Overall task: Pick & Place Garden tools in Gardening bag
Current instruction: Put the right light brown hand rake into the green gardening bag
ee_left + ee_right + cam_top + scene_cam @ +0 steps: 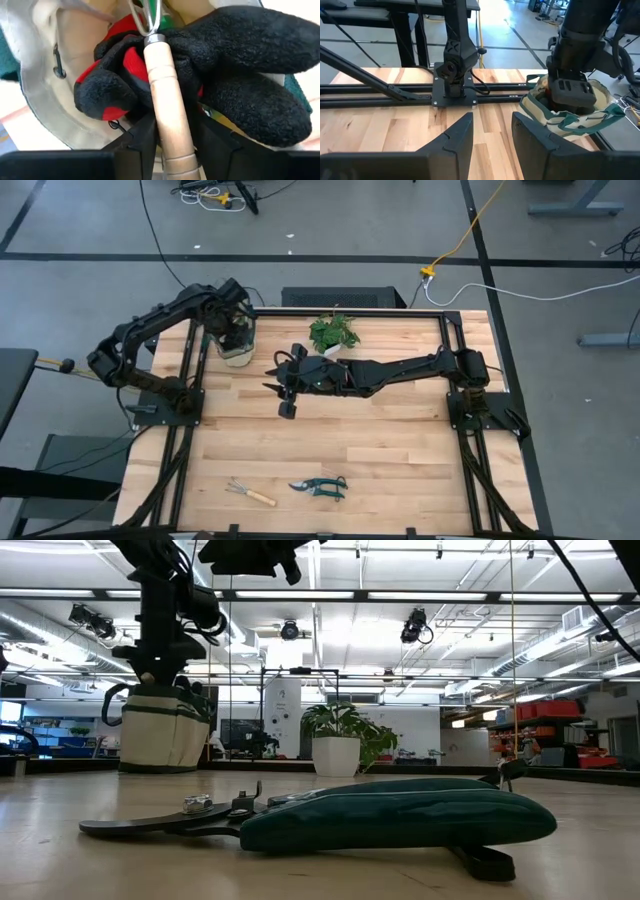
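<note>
The beige gardening bag [238, 345] stands at the table's far left; it also shows in the low view [160, 730]. My left gripper [172, 135] is over and inside the bag's mouth, shut on a wooden-handled tool [165, 85]. Black-and-red gloves [225, 65] and a bit of something green [166, 20] lie in the bag. The teal-handled pruning shears [320, 486] and the small hand rake [250, 494] lie flat near the table's front edge. My right gripper [284, 386] is open and empty above the table's middle. My left gripper pinches the tool's pale wooden handle [170, 117] between its two fingers [142, 140]. It comes from above, pointing down into the bag, with the handle running along the fingers. The tool's metal end [150, 17] points down among the gloves inside the bag.
A leafy plant in a white pot [333, 333] stands just right of the bag at the far edge, close to my right arm [400, 370]. The left arm's base plate [452, 92] sits on the table's left side. Bare wood lies between the arms and the front tools.
</note>
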